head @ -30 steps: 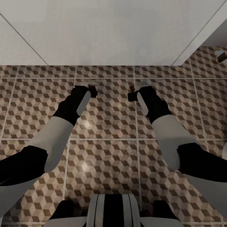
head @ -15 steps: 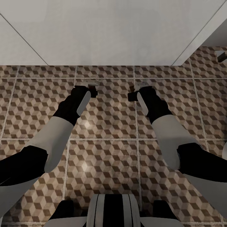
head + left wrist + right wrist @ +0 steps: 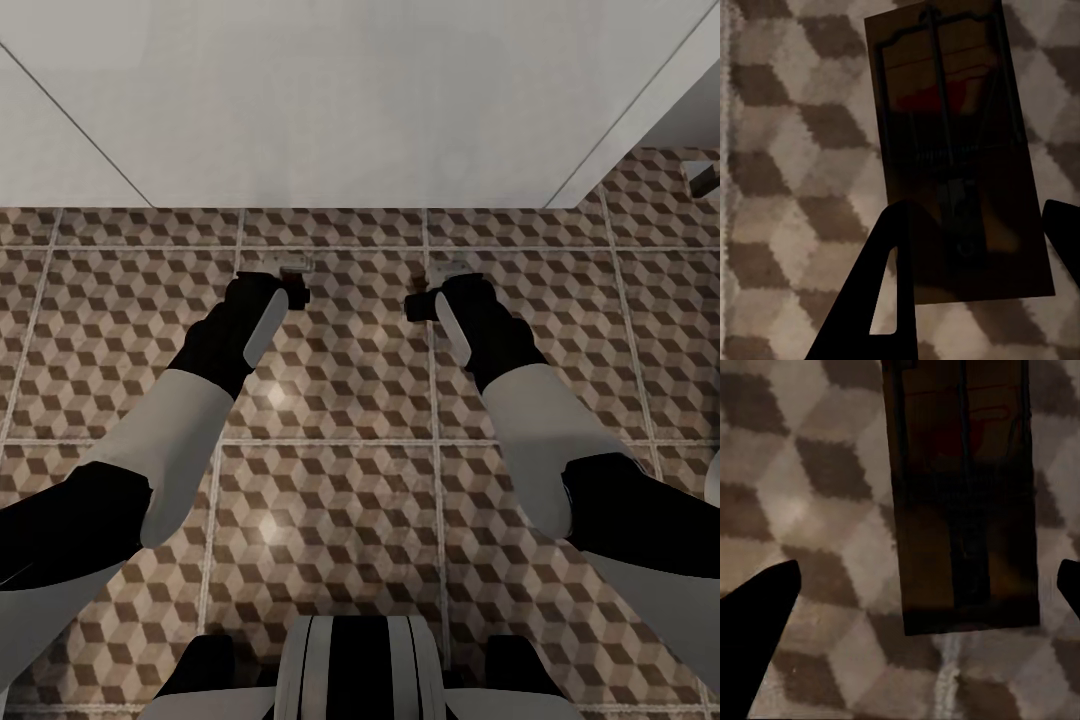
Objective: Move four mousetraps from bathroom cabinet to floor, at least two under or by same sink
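Mousetraps lie flat on the bathroom floor (image 3: 340, 500) near the sink (image 3: 330, 110): one (image 3: 960, 150) below our parted left gripper (image 3: 971, 277), another (image 3: 960, 495) below our wide-open right gripper (image 3: 922, 607). We hold both arms still, so neither finger nudges a board.

mousetrap (image 3: 956, 150) on bathroom floor (image 3: 787, 150), end effector (image 3: 975, 285) open

Both arms reach forward, low; jaws seemingly spread apart.

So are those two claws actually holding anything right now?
No. Both look open: the left gripper straddles one mousetrap lying on the tiled bathroom floor, and the right gripper stands spread over another mousetrap. Neither trap is pinched.
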Controlling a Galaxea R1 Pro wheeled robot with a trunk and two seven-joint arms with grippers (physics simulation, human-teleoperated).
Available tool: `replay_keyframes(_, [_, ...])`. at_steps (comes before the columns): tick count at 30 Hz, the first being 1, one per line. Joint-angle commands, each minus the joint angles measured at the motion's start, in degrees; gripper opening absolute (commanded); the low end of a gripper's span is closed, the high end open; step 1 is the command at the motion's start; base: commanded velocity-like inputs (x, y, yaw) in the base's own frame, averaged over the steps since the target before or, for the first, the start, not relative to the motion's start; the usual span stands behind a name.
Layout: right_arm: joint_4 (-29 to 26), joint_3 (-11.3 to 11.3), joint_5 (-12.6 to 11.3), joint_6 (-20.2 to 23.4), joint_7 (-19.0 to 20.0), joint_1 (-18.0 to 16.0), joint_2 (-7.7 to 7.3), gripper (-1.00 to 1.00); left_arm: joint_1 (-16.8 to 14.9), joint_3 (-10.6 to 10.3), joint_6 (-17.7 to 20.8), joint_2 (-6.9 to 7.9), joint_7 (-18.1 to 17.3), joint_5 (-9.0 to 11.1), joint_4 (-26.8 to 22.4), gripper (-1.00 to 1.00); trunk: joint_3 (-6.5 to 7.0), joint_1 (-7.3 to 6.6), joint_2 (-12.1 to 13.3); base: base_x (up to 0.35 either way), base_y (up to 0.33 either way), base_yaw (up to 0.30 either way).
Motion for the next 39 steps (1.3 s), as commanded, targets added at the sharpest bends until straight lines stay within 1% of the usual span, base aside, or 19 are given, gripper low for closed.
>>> replay_keyframes(1, [-0.1, 0.2, 0.1, 0.3, -0.2, 0.0, -0.02, 1.00, 0.0, -0.2, 0.1, 0.03, 0.5, 0.6, -0.1, -1.00, -0.03, -0.01, 0.0, 0.000, 0.000, 0.000])
replay_keyframes(23, [-0.1, 0.2, 0.0, 0.3, -0.1, 0.0, 0.05, 1.00, 0.0, -0.2, 0.1, 0.04, 0.5, 0.6, -0.1, -1.00, -0.03, -0.01, 0.0, 0.001, 0.000, 0.000])
replay_keyframes(32, [-0.1, 0.2, 0.0, 0.3, -0.1, 0.0, -0.02, 1.00, 0.0, -0.2, 0.1, 0.04, 0.5, 0.6, -0.1, -1.00, -0.03, -0.01, 0.0, 0.205, 0.000, 0.000])
replay_keyframes(39, [-0.1, 0.2, 0.0, 0.3, -0.1, 0.0, -0.03, 1.00, 0.0, -0.2, 0.1, 0.04, 0.5, 0.6, 0.0, -1.00, -0.03, -0.01, 0.0, 0.062, 0.000, 0.000])
